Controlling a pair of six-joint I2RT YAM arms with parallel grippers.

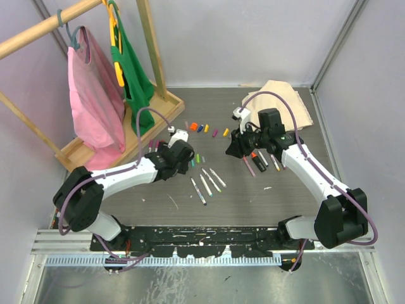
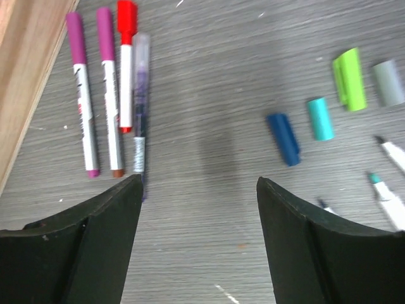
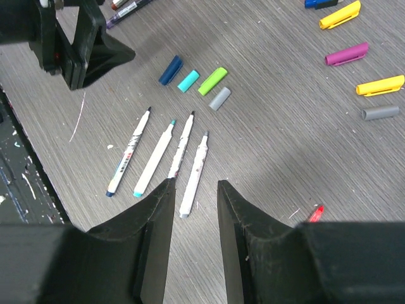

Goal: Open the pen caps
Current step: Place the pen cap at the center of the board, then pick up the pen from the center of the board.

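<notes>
Left claw (image 2: 199, 183) fills the near edge of its wrist view, jaws wide, nothing between them. Three capped pens lie at 11 o'clock from it, side by side, with long axes running 12 to 6 and caps at the 12 end: a pink-purple cap (image 2: 74, 35), a second pink-purple cap (image 2: 105, 31) and a red cap (image 2: 126, 18). A clear purple pen (image 2: 140, 95) lies just beside the red-capped one at 3 o'clock. The wooden rack base (image 2: 25, 63) borders the row at 9 o'clock and would likely limit approach from that side. Already off and apart from the row, at 1 to 2 o'clock, lie a dark blue cap (image 2: 283, 138), a teal cap (image 2: 320, 118), a green cap (image 2: 349, 79) and a grey cap (image 2: 387, 82). Right claw (image 3: 195, 185), jaws narrow and empty, hovers over four uncapped pens (image 3: 155, 158), well apart from the capped row. Judgement: the left arm is nearer; gripping a barrel calls for jaws set 9 to 3
</notes>
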